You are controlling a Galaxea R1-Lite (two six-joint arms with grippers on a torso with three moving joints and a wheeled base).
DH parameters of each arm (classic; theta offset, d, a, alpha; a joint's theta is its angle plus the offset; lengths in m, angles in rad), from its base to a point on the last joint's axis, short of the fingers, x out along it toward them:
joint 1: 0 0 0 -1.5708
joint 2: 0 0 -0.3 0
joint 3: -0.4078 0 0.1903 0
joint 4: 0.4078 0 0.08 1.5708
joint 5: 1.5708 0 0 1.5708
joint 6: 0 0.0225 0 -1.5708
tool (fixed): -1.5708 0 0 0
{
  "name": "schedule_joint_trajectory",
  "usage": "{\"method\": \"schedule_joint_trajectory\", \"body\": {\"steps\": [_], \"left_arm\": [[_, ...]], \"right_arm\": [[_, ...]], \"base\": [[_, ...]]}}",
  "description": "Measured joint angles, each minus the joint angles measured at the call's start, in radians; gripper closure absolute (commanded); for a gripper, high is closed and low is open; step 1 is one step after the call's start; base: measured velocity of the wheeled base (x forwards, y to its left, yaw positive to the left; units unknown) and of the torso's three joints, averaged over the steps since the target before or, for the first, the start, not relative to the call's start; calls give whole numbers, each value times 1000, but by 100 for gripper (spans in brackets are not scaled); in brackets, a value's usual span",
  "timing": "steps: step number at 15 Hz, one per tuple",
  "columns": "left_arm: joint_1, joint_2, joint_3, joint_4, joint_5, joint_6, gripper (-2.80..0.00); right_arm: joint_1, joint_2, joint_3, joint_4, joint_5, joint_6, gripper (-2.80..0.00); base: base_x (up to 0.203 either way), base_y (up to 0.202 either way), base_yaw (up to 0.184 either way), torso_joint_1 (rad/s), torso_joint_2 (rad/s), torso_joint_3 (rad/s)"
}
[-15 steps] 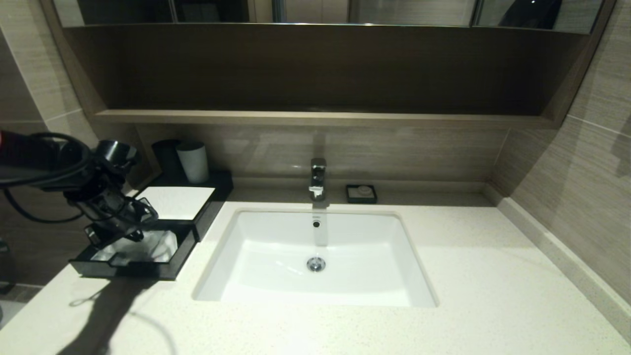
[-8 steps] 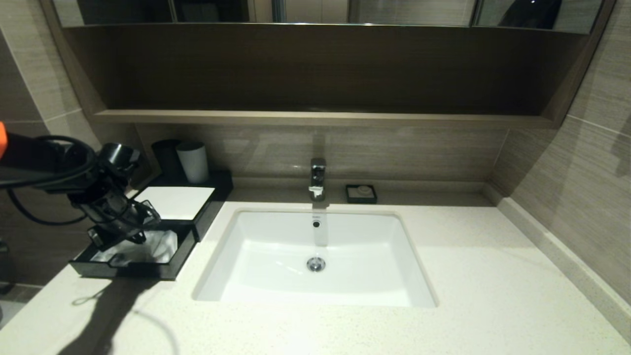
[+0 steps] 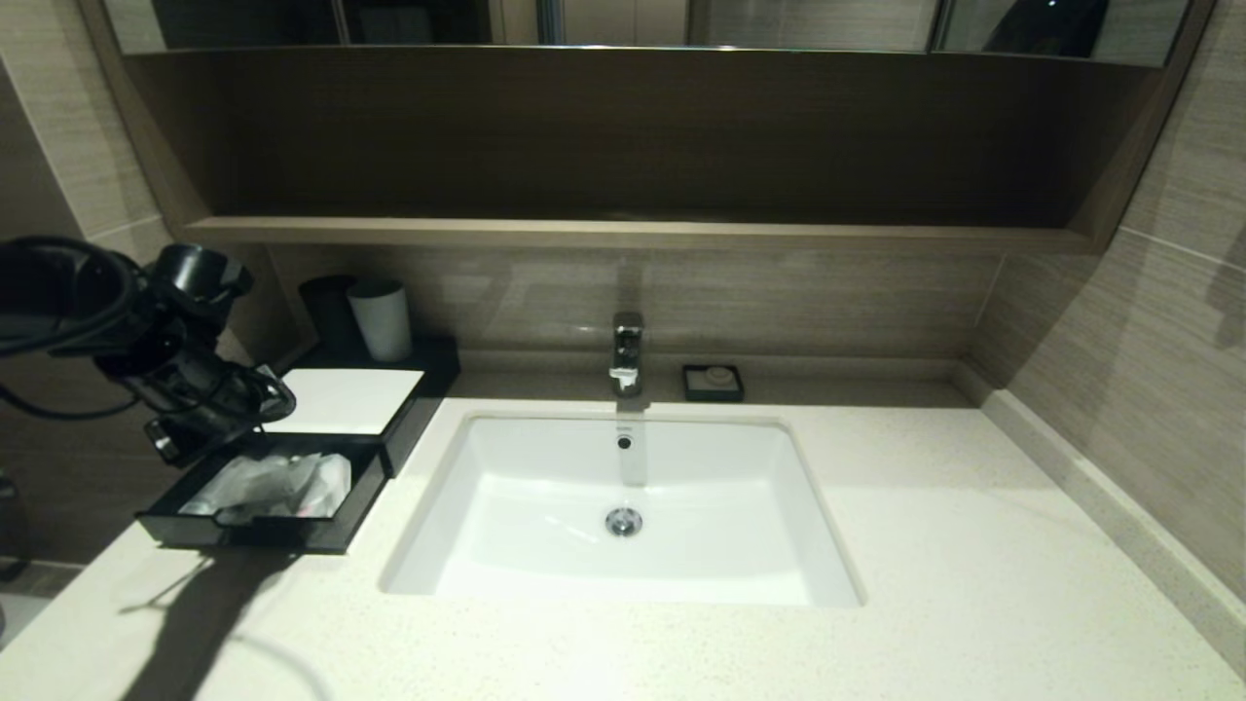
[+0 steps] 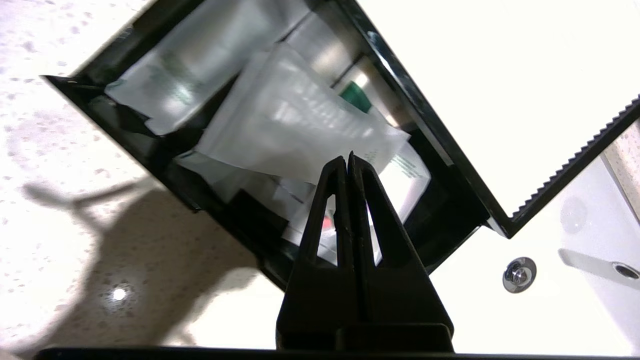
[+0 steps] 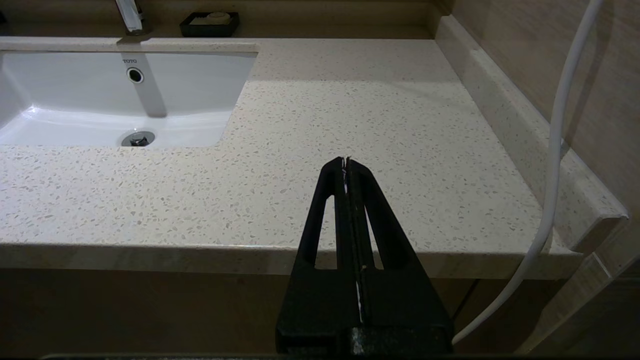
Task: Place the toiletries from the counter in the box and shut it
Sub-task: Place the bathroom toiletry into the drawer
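The box [image 3: 346, 399] stands at the counter's [image 3: 934, 545] back left, its black front drawer [image 3: 253, 534] pulled out. The clear-wrapped toiletries [image 3: 273, 484] lie piled inside the drawer. In the left wrist view the packets [image 4: 295, 120] overlap, and a green label [image 4: 356, 96] peeks out beneath them. My left gripper [image 3: 167, 440] hangs above the drawer's back left corner, shut and holding nothing [image 4: 348, 157]. My right gripper [image 5: 346, 160] is shut and empty, parked in front of the counter's front edge on the right.
A white sink basin [image 3: 623, 506] with a chrome faucet [image 3: 628, 350] fills the counter's middle. Two cups [image 3: 382, 319] stand behind the box. A small black dish [image 3: 714, 382] sits right of the faucet. A white cable [image 5: 555, 150] hangs by the right wall.
My left gripper has risen up and to the left, away from the drawer's contents. The packets it covered now show fully. The drawer has not moved.
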Motion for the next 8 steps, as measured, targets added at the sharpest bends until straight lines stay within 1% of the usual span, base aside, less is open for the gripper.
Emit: {"method": "schedule_joint_trajectory", "body": {"steps": [3,6,8], "left_arm": [[28,-11,5,29,5,9,0],[51,-4,13,90,5,36,0],[56,-2,23,99,5,43,0]], "right_arm": [[0,0,0,0,1,0,0],[0,0,0,0,1,0,0],[0,0,0,0,0,0,0]], "base": [[0,0,0,0,0,0],[0,0,0,0,0,0],[0,0,0,0,0,0]]}}
